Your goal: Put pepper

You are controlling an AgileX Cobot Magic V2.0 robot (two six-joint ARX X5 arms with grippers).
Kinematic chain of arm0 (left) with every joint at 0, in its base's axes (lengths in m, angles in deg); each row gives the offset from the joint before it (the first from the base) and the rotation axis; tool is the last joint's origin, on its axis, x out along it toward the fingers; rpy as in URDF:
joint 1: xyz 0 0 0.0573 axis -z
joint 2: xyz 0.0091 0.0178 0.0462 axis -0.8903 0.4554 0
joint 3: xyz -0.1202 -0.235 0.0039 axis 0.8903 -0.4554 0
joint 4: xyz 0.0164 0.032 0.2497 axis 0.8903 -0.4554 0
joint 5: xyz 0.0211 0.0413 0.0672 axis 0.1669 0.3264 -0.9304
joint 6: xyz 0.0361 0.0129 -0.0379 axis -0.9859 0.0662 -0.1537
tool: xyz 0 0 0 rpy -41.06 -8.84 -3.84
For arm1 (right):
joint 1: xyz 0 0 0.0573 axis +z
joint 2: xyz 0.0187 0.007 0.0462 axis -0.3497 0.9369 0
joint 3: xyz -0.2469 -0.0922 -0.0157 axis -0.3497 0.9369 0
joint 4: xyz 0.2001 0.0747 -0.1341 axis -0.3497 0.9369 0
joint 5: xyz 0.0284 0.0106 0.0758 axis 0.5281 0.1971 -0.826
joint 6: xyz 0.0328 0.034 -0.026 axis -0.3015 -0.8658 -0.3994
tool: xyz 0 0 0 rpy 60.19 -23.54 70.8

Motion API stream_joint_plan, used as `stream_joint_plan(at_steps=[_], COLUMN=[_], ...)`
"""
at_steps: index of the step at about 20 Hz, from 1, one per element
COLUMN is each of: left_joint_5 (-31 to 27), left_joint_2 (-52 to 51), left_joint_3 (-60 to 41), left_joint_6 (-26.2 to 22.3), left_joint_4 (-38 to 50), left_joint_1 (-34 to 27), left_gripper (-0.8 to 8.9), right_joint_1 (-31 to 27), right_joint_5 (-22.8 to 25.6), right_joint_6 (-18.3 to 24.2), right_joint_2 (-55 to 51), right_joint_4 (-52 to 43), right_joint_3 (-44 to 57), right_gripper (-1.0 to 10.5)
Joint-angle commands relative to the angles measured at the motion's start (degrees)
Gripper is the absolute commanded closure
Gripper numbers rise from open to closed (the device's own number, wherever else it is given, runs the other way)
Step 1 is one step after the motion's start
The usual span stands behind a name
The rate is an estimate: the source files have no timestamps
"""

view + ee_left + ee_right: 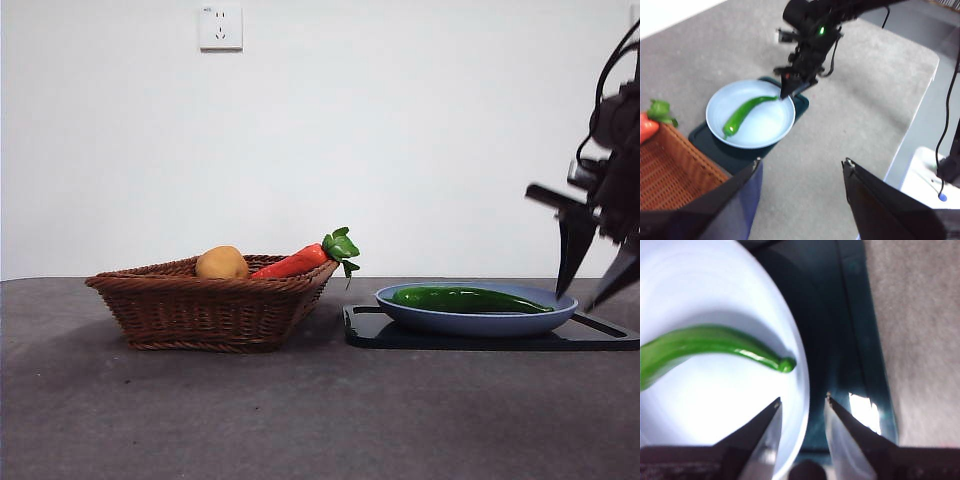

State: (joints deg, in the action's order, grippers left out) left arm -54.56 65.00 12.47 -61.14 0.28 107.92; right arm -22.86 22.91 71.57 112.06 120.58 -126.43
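Note:
The pepper (465, 299) (742, 115) (705, 342), long and glossy green, lies flat in the blue plate (480, 322) (771, 131) (715, 410). My right gripper (585, 295) (789, 92) (802, 400) hangs open and empty just above the plate's rim, close to the pepper's stem end and apart from it. My left gripper (801, 161) stands open with nothing between its jaws, high over the table and away from the plate.
The plate rests on a dark tray (400, 335) (715, 150) (840, 340). Beside it stands a wicker basket (200, 310) (670, 170) holding a potato (222, 263) and a red-orange carrot (295, 263) (646, 125). The table's edge (920, 100) runs beyond the tray.

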Motion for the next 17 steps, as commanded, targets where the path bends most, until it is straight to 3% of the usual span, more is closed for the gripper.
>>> stream_joint_plan(at_steps=[1, 9, 15, 17], left_joint_5=[-0.1, -0.1, -0.1, -0.1], left_joint_2=[0.4, 0.5, 0.4, 0.5], left_joint_3=[1.2, 1.2, 1.2, 1.2], left_joint_6=[0.4, 0.3, 0.2, 0.2], left_joint_4=[-0.1, -0.1, -0.3, -0.7], left_joint_1=[0.5, 0.5, 0.5, 0.5], left_gripper=[5.29, 5.29, 5.32, 5.75], right_joint_1=[-0.6, 3.1, 11.5, 14.0], right_joint_5=[0.2, -0.6, -0.6, -0.6], right_joint_6=[2.4, 9.9, 11.4, 11.4], right_joint_2=[-5.2, -31.5, -48.9, -52.5], right_joint_4=[0.7, 15.5, 28.3, 31.8], right_joint_3=[-1.3, -1.3, -1.2, -1.2], right_gripper=[7.9, 7.9, 7.9, 7.9])
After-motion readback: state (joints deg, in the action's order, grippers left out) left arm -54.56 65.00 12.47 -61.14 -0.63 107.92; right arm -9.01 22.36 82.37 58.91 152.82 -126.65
